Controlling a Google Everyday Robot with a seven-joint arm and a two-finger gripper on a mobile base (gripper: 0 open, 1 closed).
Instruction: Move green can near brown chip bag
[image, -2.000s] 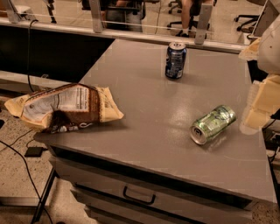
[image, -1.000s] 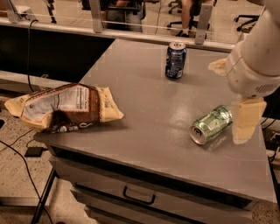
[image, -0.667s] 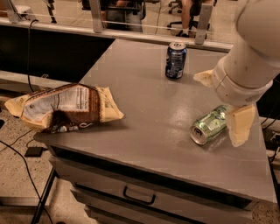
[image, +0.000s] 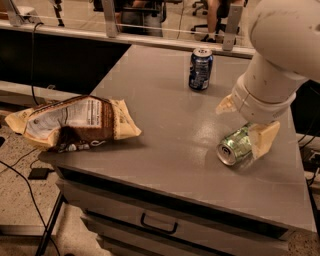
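Green metal shows under the arm on the right of the grey counter (image: 165, 150): the green can (image: 234, 146) lies on its side there, its silver end turned toward the front edge. The tool (image: 241, 129) hangs right over it on the end of the white arm (image: 280, 60). Its two tan fingers (image: 262, 141) are spread apart, one on each side of the can. The nearer finger sits just beside the can's wall, and I cannot tell whether it touches. Nothing is gripped yet. The brown chip bag (image: 75, 122) lies flat at the left edge of the counter, well apart from the green can. A dark blue can (image: 200, 69) stands upright at the back.

The step in hand looks like the grasp. Next the fingers need to settle lower around the round body and close across it squarely, since a can on its side may roll away from an uneven pinch. After that comes a lift and a carry leftward, to set it down beside the bag.
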